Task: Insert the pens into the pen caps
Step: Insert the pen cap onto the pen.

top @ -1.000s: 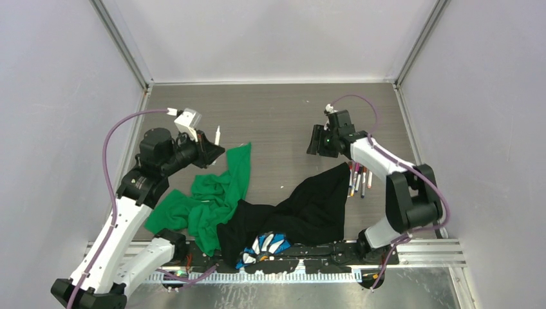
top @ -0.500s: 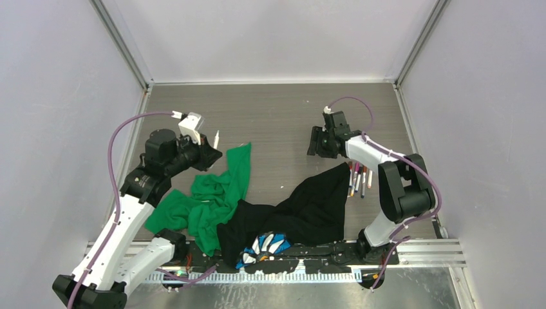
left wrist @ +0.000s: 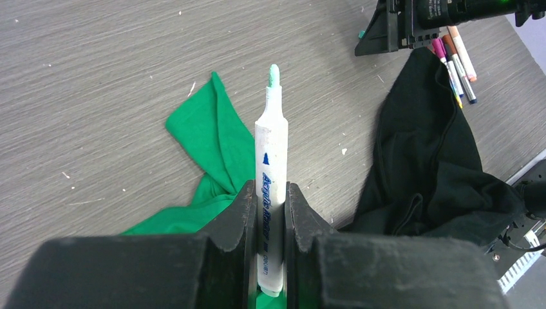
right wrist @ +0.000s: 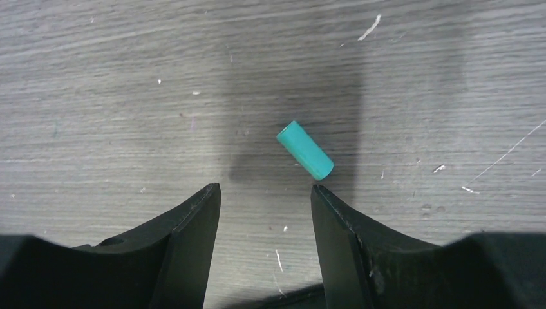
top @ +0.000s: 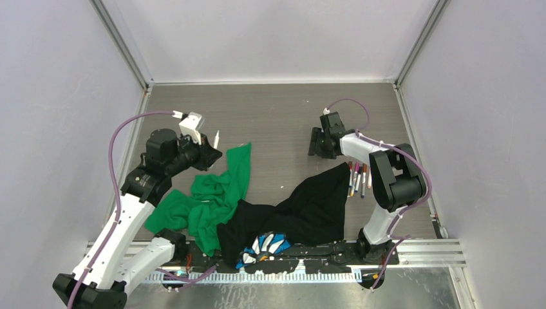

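The pen [left wrist: 272, 141] in my left end effector [left wrist: 268, 193] is a slim white barrel with blue print and a bare, pale teal tip. Its long axis runs straight out from between the jaws, tip pointing away, above the green cloth [left wrist: 212, 141]. That end effector is clamped tight on the barrel's lower part. The cap [right wrist: 305, 150], a short teal cylinder, lies on its side on the desk [right wrist: 129, 96] just ahead of my right end effector [right wrist: 265, 193], slanted across the gap. That one hangs partway open, holding nothing.
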